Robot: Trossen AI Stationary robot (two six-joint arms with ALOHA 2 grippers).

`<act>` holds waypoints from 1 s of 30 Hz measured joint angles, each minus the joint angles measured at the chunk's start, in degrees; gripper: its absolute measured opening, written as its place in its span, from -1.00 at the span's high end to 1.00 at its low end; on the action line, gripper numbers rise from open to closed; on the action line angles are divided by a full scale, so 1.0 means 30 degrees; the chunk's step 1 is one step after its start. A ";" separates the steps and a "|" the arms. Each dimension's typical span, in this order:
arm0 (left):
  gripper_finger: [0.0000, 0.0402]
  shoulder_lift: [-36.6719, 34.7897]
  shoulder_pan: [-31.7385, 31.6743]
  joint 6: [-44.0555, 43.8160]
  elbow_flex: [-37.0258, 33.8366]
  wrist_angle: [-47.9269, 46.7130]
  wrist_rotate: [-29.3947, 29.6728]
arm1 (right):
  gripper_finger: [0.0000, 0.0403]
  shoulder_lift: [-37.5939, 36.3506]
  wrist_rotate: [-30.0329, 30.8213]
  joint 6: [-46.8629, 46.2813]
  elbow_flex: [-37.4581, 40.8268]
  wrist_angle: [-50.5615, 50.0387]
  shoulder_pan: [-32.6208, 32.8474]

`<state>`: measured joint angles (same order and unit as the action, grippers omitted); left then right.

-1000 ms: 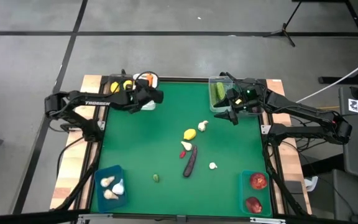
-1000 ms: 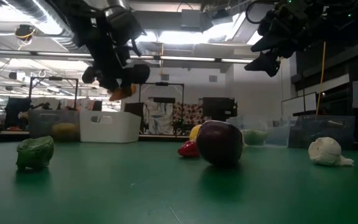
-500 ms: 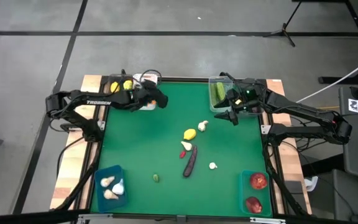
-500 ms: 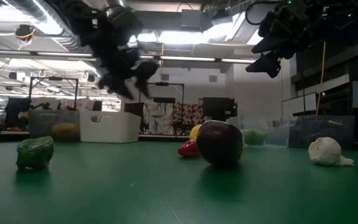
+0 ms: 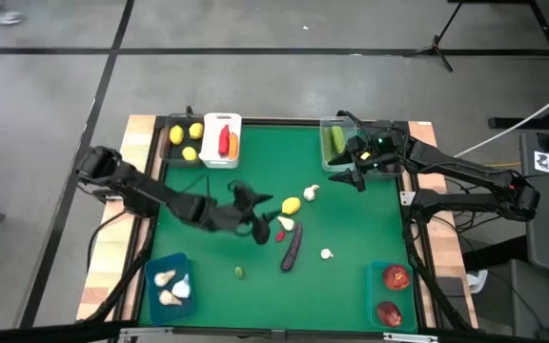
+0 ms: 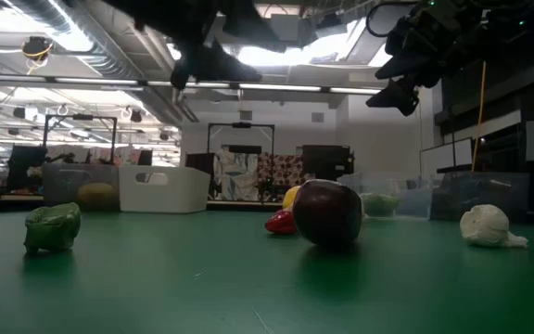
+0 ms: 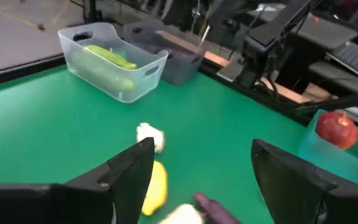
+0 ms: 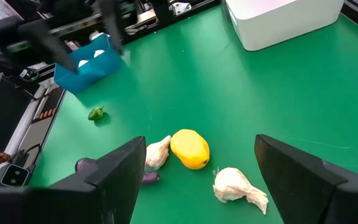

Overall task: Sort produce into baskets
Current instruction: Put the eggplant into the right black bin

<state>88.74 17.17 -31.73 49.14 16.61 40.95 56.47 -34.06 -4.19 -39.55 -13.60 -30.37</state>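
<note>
Lemon (image 5: 292,205) crowded by garlic bulbs and chili; empty left gripper (image 5: 259,211), fingers apart, hovered close. Risked nudging neighbours or grabbing two. Right gripper (image 5: 353,178) idle, spread.

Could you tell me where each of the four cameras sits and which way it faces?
High view: overhead, straight down on the green table; both arms show.
Low view: at table height, looking level past the eggplant into the room; arms hang overhead.
Left wrist view: past the open left gripper toward the clear bin.
Right wrist view: past the open right gripper toward the lemon.
Both wrist views share that lemon.
</note>
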 joint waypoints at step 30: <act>-0.31 0.7667 -0.3105 0.3093 0.6704 -0.3380 -0.0661 | -0.49 0.0007 0.0974 0.0067 0.0000 -0.1997 0.0002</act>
<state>111.74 7.85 -22.45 69.25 6.47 38.97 56.49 -31.14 -3.98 -39.55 -19.59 -30.36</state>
